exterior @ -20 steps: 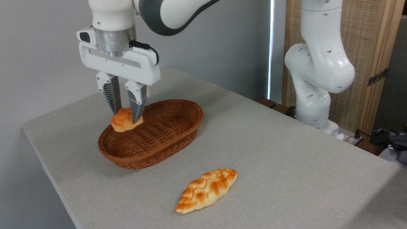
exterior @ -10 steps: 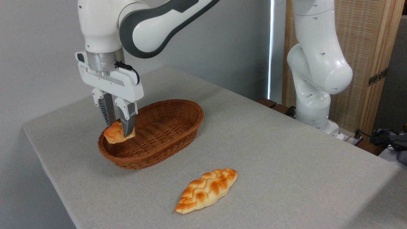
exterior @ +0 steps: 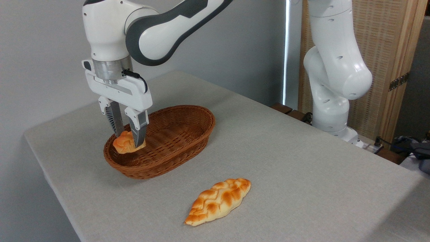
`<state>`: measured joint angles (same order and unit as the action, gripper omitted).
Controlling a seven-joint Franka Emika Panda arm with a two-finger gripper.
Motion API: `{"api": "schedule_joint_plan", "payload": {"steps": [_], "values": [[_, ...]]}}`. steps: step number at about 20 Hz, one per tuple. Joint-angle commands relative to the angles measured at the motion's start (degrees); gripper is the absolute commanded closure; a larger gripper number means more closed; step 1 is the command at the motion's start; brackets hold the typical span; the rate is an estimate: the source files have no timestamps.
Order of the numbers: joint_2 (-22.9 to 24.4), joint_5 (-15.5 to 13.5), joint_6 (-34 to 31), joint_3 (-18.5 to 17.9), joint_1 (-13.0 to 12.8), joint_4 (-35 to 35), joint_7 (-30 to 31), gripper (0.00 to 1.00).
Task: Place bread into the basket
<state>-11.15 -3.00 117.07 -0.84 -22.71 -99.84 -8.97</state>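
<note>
The bread (exterior: 122,145), a small orange-golden knotted bun, is low inside the left end of the oval brown wicker basket (exterior: 188,141). My gripper (exterior: 129,139) points straight down into that end of the basket and is shut on the bread, one ribbed finger on each side of it. I cannot tell whether the bread's underside touches the basket floor, since the near rim hides it.
A longer leaf-shaped braided loaf (exterior: 218,201) lies on the grey tablecloth in front of the basket, to its right. The arm's white base (exterior: 331,107) stands past the table's far right edge, before a wooden screen. The table's left edge is close to the basket.
My gripper has carried the bread leftward and down, from above the basket's left end into it. In the last half second it has sunk a little lower.
</note>
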Motion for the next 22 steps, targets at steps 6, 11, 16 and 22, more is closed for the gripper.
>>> {"api": "schedule_joint_plan", "payload": {"steps": [6,11,16,22], "values": [[1.04,1.25,0.09,-0.48,-0.23,-0.62,-2.72,0.0],[2.09,1.42,-0.96,-1.18,0.03,-0.53,-2.72,0.0],[6.74,1.6,-5.7,-1.98,3.0,-0.09,-3.06,0.0],[10.8,1.33,-15.71,0.21,13.37,3.5,-21.05,0.0]]}}
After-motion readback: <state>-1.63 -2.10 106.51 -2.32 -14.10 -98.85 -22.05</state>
